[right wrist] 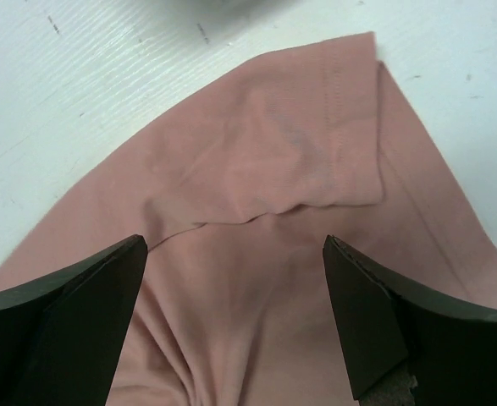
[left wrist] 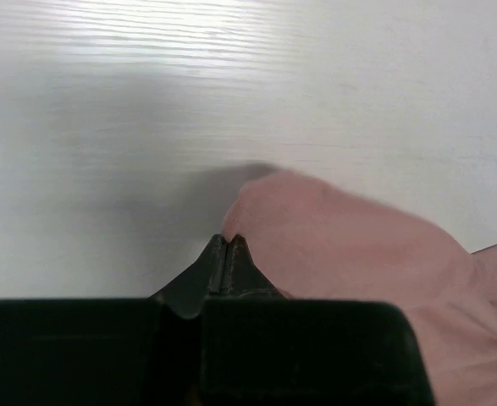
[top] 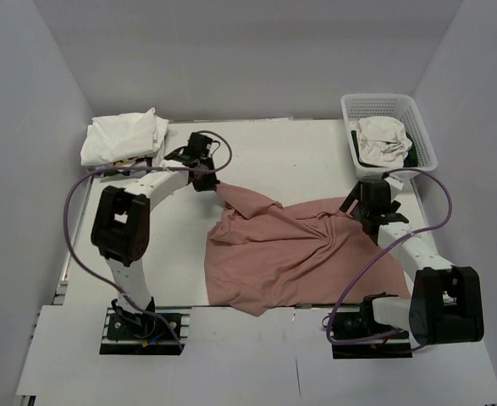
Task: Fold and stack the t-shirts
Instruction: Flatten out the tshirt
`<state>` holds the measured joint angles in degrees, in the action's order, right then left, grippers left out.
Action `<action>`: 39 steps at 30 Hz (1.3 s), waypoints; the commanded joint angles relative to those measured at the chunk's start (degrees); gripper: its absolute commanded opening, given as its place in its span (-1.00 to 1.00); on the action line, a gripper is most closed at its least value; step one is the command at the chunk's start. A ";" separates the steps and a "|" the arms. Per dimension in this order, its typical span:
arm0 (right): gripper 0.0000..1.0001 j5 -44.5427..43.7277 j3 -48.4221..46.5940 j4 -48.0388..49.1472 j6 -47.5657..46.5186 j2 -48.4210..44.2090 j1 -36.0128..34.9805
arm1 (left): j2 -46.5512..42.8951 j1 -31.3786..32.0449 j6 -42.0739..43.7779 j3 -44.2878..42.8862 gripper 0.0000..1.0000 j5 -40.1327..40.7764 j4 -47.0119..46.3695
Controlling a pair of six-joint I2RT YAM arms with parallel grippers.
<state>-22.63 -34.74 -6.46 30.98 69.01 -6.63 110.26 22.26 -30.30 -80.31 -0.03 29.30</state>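
Beneath spread right fingers [right wrist: 70,304], pink tee [right wrist: 265,169].

The left arm [top: 125,224] and right arm [top: 416,259] are built of white links and black joint housings. A purple cable [top: 68,211] is looped along each. Black wedge-shaped fingers [right wrist: 70,304] are fitted to the right gripper [right wrist: 234,244].

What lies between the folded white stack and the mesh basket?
In the top view, the left gripper, shut on a corner of the pink t-shirt, sits just right of the white stack; beyond it, bare table up to the basket.
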 commanded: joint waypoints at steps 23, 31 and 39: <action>0.72 5.32 -8.05 11.73 -1.80 17.36 -2.24 | -13.14 -13.82 -2.74 10.53 -1.00 14.45 1.20; 0.47 4.09 -13.24 11.56 -1.81 24.68 -2.16 | -13.14 -14.35 -2.21 11.06 -1.00 13.92 1.20; 0.37 2.68 -12.28 8.13 -0.31 24.59 -2.14 | -14.28 -14.88 -2.21 12.20 -1.00 13.92 0.06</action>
<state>-18.09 -46.28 2.92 29.80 94.28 -8.62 98.06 7.86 -32.97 -68.38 13.93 30.50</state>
